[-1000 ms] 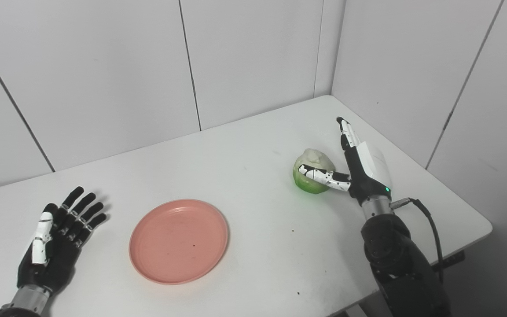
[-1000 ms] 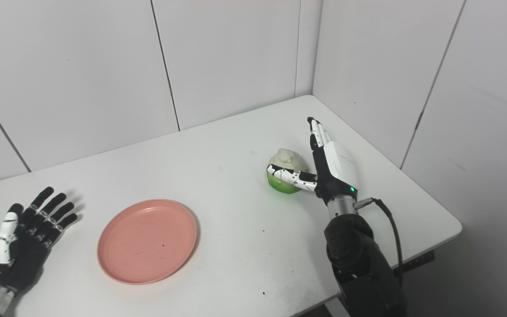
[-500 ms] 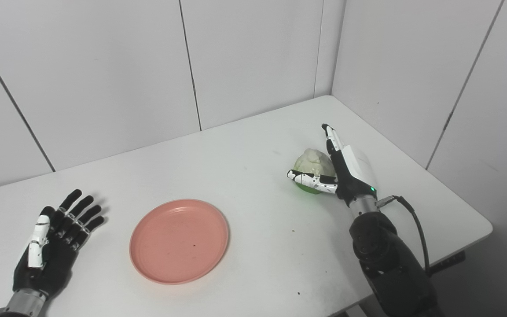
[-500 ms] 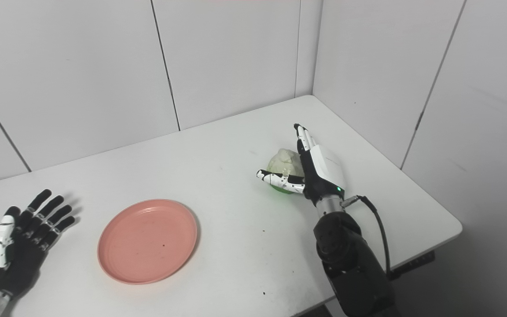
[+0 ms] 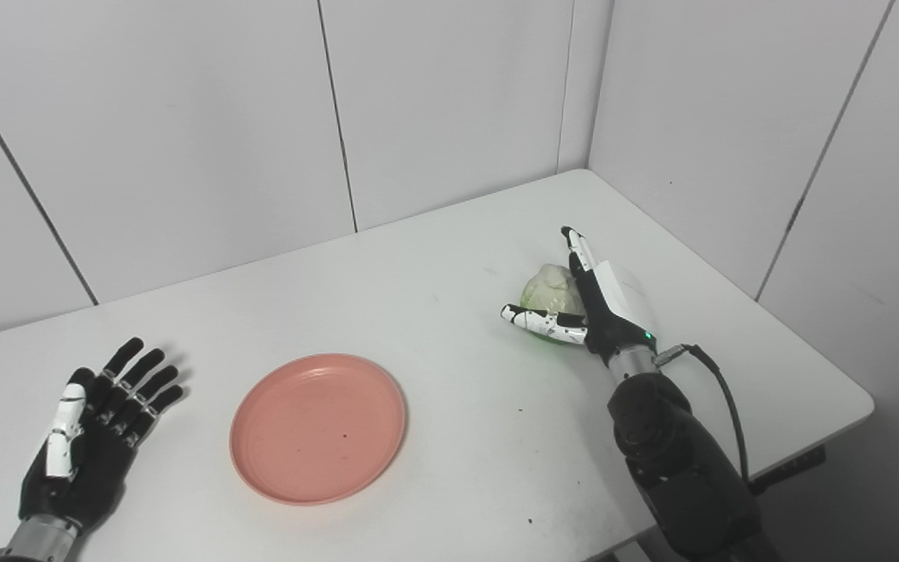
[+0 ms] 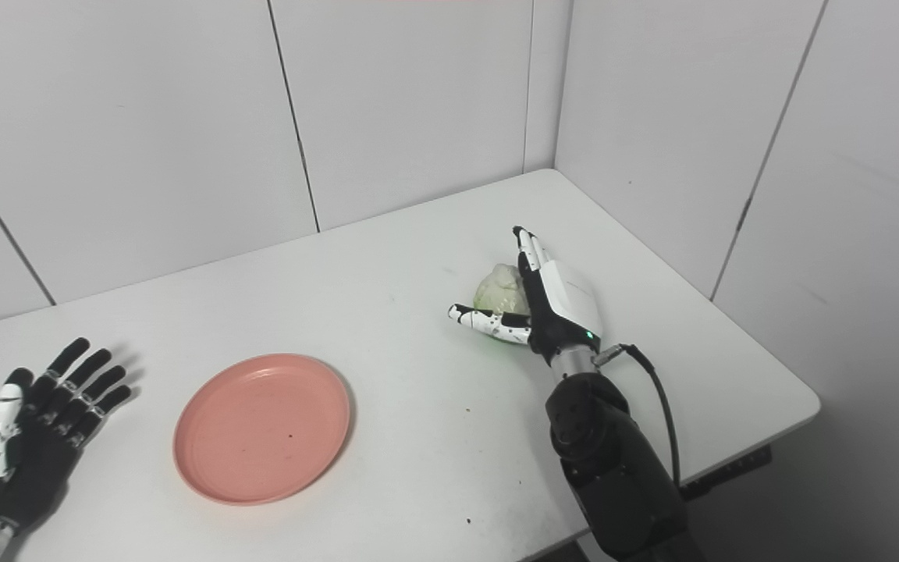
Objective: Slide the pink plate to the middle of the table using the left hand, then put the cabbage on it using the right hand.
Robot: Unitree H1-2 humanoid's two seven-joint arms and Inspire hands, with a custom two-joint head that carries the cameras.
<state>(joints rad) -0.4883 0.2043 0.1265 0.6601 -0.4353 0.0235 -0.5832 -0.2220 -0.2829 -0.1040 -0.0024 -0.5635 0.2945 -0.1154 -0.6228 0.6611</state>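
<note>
The pink plate [image 5: 318, 427] lies flat on the white table [image 5: 434, 265], left of its middle. The cabbage [image 5: 547, 290], pale on top and green at the base, sits on the table's right half. My right hand [image 5: 602, 300] stands edge-up against the cabbage's right side, fingers straight and pointing away from me, thumb stretched across the front of its base. The hand is open and hides part of the cabbage. My left hand [image 5: 90, 433] rests open, palm up with fingers spread, at the table's left end, well clear of the plate.
White wall panels close off the back and the right side of the table. The table's right edge [image 5: 847, 367] and its near edge lie close to my right arm, and a black cable [image 5: 719, 382] loops from the wrist.
My right hand has moved left and nearer, closing in on the cabbage's right side and hiding more of it. The left hand has drawn back slightly toward me. The plate has not moved.
</note>
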